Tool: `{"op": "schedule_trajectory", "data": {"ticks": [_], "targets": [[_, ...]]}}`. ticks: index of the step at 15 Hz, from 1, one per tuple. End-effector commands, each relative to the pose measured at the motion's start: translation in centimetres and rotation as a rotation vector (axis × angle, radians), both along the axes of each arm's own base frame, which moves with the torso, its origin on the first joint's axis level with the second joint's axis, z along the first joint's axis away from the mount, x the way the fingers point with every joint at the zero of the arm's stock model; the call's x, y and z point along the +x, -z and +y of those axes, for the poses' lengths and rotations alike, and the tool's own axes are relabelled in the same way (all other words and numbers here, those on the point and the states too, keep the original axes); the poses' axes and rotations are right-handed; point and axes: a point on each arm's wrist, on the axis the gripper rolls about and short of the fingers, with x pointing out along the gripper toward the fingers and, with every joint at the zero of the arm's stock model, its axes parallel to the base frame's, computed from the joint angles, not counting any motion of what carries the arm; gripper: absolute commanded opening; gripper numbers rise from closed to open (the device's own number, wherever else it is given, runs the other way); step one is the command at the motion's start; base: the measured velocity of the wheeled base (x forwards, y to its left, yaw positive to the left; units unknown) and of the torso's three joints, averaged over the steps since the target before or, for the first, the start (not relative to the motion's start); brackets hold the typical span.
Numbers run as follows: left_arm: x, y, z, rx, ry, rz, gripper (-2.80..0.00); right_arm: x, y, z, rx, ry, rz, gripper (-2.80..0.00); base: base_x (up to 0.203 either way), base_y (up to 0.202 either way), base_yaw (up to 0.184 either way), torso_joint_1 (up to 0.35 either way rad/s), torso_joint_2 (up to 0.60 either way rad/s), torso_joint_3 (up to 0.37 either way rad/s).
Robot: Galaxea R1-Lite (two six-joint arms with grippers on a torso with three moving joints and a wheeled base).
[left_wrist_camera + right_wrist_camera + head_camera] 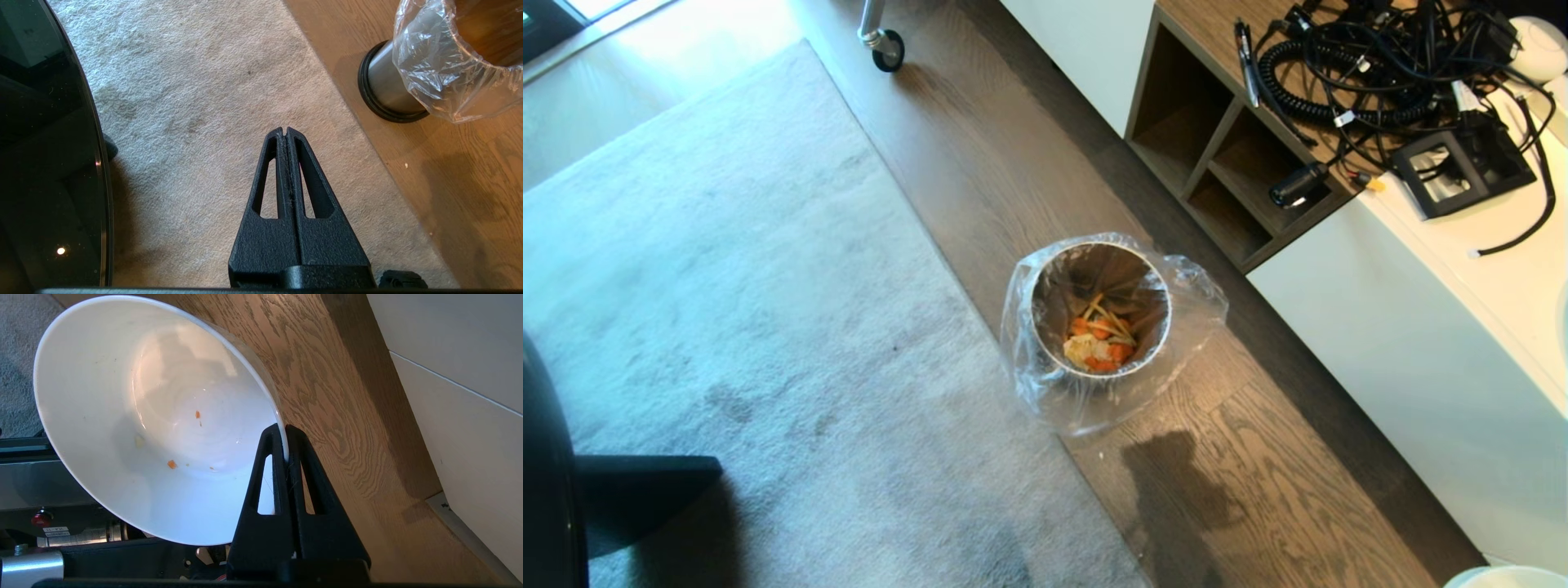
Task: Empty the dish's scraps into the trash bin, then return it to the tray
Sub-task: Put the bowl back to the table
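The trash bin (1101, 310) stands on the wood floor by the rug's edge, a clear bag draped over its rim, and the orange and pale yellow scraps (1099, 341) lie at its bottom. In the left wrist view the trash bin (392, 81) shows from the side. My right gripper (282, 428) is shut on the rim of the white dish (155, 416), which is tilted above the floor and holds only a few tiny orange crumbs. A sliver of the dish (1507, 577) shows at the head view's bottom right corner. My left gripper (285, 130) hangs shut and empty over the rug. The tray is out of view.
A grey rug (727, 327) covers the floor to the left of the bin. A white cabinet (1421, 351) with wooden cubbies and tangled cables on top stands on the right. The glossy black round table's edge (547, 474) is at the near left. A castor wheel (886, 49) stands at the back.
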Motion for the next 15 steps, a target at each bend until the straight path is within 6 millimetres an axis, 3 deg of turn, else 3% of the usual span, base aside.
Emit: {"op": "schedule_trajectory", "data": {"ticks": [1,5,7,13,15], "targets": [[0.0,0.0,0.0,-0.001,-0.001,-0.001,-2.80,-0.6,0.3,-0.2,-0.006,-0.012,-0.032,-2.80,0.000,0.000,0.000,0.000,0.00,0.000],[0.0,0.0,0.0,-0.001,-0.001,-0.001,-2.80,-0.5,1.4,-0.2,-0.017,-0.039,-0.071,-2.80,0.000,0.000,0.000,0.000,0.00,0.000],[0.0,0.0,0.0,-0.001,-0.001,-0.001,-2.80,-0.4,1.6,0.1,0.059,-0.123,-0.130,-2.80,0.000,0.000,0.000,0.000,0.00,0.000],[0.0,0.0,0.0,-0.001,-0.001,-0.001,-2.80,-2.1,2.9,-0.1,0.163,-0.305,-0.243,-2.80,0.000,0.000,0.000,0.000,0.00,0.000],[0.0,0.0,0.0,-0.001,-0.001,-0.001,-2.80,-1.9,3.1,0.1,0.152,-0.302,-0.208,-2.80,0.000,0.000,0.000,0.000,0.00,0.000]]}}
